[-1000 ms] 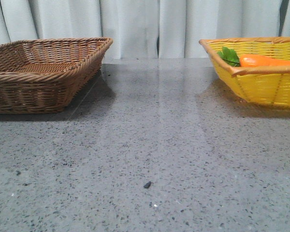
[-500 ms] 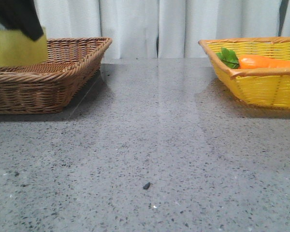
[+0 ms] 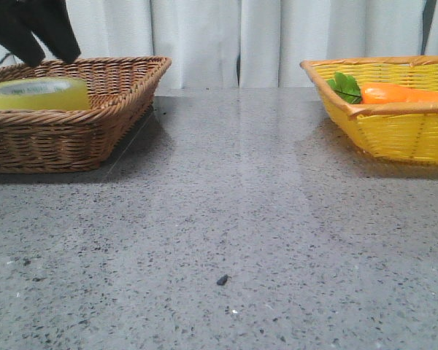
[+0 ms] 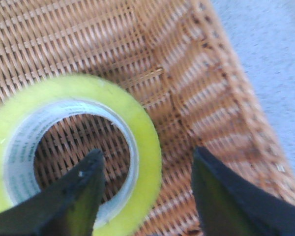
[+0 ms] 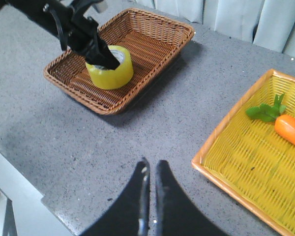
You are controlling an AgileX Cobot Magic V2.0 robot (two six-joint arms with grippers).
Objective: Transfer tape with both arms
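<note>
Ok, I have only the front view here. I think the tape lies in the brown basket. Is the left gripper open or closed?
Observer: Open. The left wrist view shows the left gripper with its jaws spread: one finger is above the core hole of the tape, the other is outside the roll.
Operator: And the right gripper? I do not see it.
Observer: The right gripper is shut and holds nothing. It is over the bare table, between the brown basket and the yellow basket.
</note>
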